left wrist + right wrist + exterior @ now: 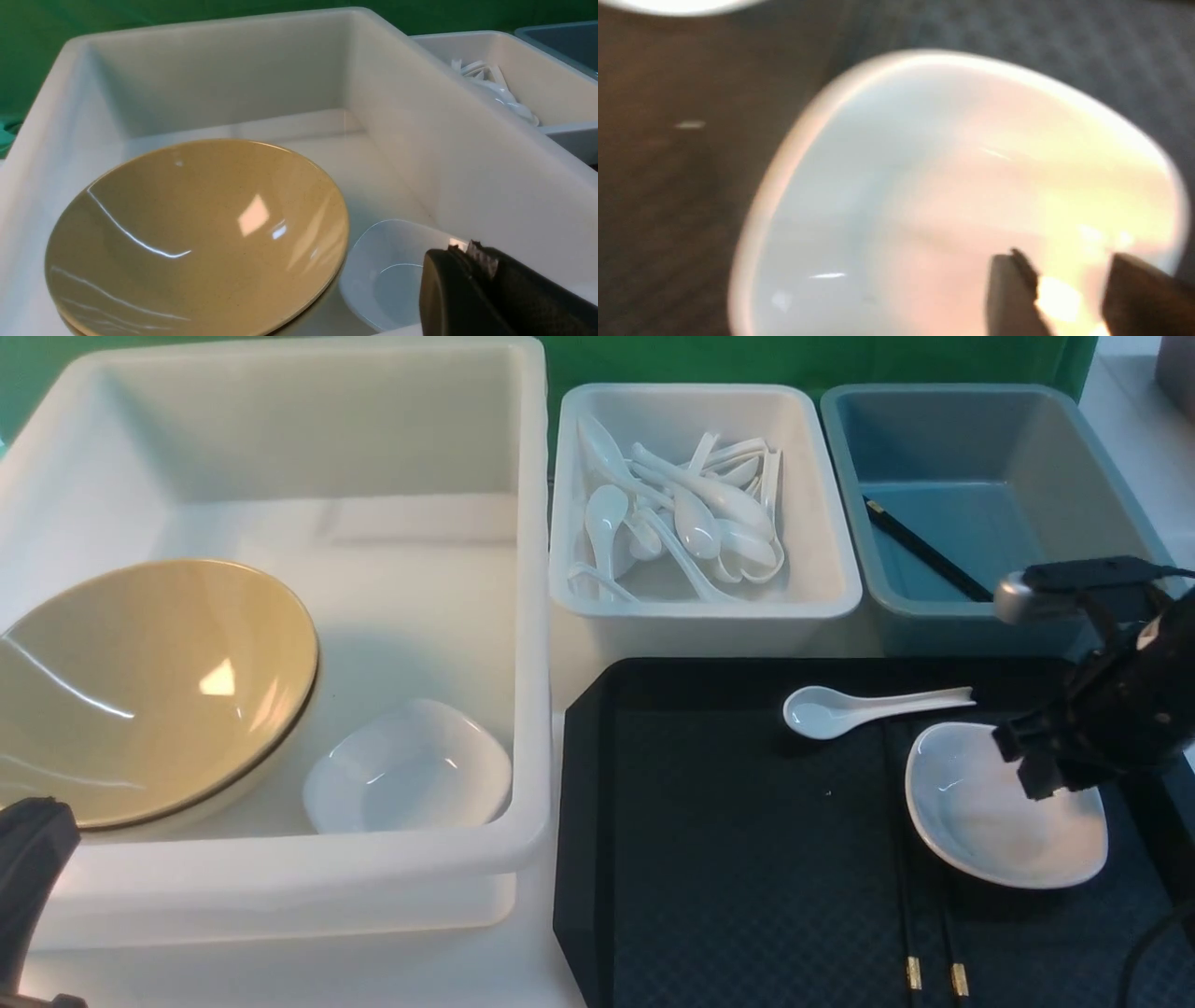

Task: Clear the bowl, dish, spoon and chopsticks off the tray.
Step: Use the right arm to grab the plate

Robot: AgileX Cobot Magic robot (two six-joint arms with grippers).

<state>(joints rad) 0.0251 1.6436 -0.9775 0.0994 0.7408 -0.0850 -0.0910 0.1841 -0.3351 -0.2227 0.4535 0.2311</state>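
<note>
Green backdrop [840, 359] behind everything, and the biggest thing up front is the big white bin [280, 429] on the left, with the bowl [140, 691] already sitting in it: wide, shallow, glossy yellow-tan, tipped up against the bin's left side. The left wrist view shows what looks like a second rim right under it, which the front cam doesn't. Next in size is the tray [728, 821], black with a diamond texture and cut-off corners, on the right half. Behind it sit the blue-grey bin [1074, 439] with one black stick [924, 555] lying in it, and the smaller white bin [700, 607] piled with white spoons. The right arm comes in from the right edge and dips down, so the right gripper [1032, 770] hangs over the far right part of the dish [990, 831], a glossy white rounded-square thing on the tray. Its wrist cam is blurry but shows the jaws parted with bare dish between them, one finger [1013, 298] over the inside. The left gripper [462, 261] is held up at the big bin's near edge, jaws closed on nothing, just beside another white dish [411, 775] inside. The spoon [840, 709] lies on the tray's far side, handle pointing right, and the chopsticks [912, 971] lie side by side near the front edge, gold bands showing
</note>
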